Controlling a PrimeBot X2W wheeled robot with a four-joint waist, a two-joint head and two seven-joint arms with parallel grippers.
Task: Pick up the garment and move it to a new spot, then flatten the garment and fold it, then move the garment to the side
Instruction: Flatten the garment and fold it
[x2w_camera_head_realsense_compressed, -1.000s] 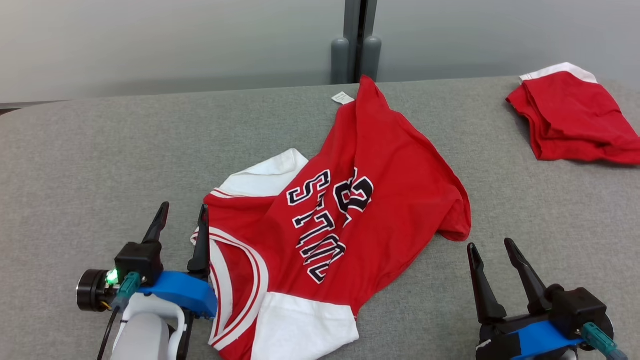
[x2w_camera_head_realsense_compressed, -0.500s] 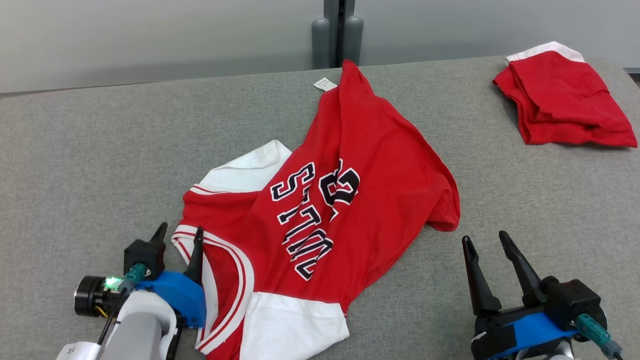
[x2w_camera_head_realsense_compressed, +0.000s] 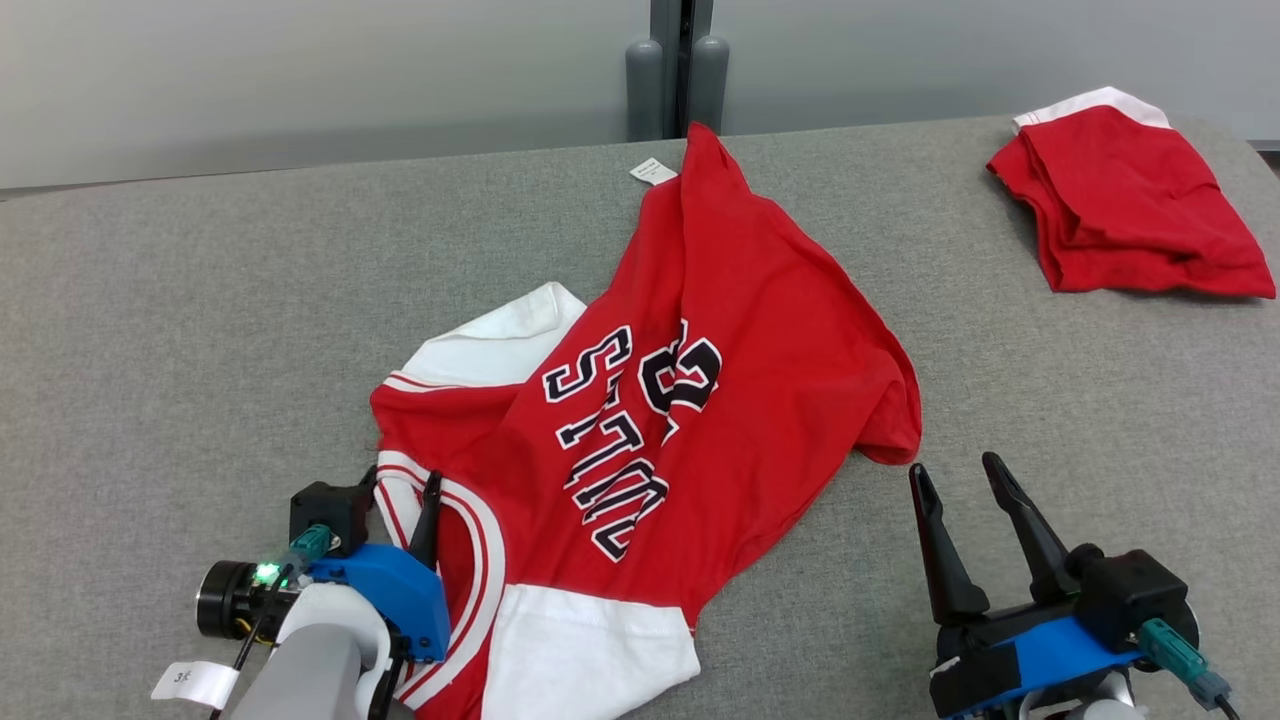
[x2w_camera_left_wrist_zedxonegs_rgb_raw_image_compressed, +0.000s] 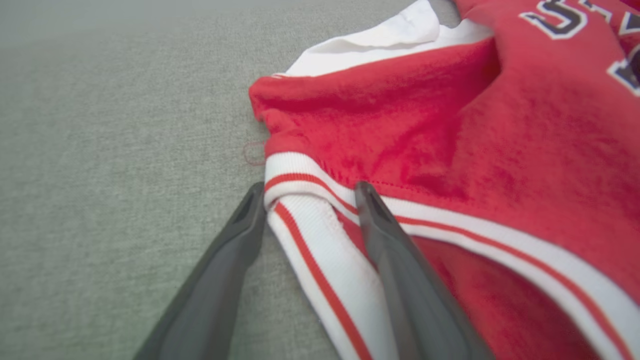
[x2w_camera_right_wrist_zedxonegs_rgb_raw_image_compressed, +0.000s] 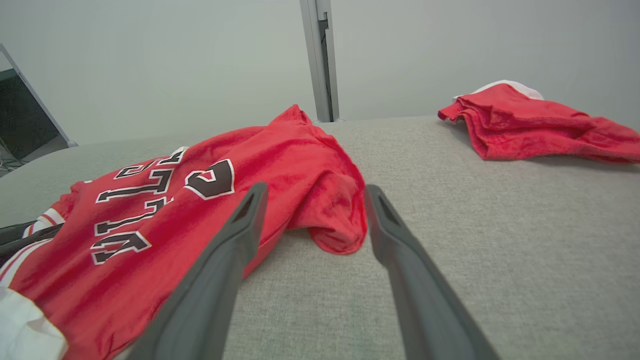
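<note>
We are straddling the collar (x2w_camera_left_wrist_zedxonegs_rgb_raw_image_compressed: 310, 235) of the garment (x2w_camera_head_realsense_compressed: 720, 400) with the wide-open, empty left hand (x2w_camera_left_wrist_zedxonegs_rgb_raw_image_compressed: 310, 189); closing shallowly, we risk it slipping out. Right hand (x2w_camera_head_realsense_compressed: 952, 465): open, empty.

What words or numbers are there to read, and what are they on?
"ULLS", as far as the creases allow: black letters on the red jersey.
"2": beside those letters, partly folded under.
Jersey's white label: too small to read.
Paper tag on the left arm: too blurred to read.
</note>
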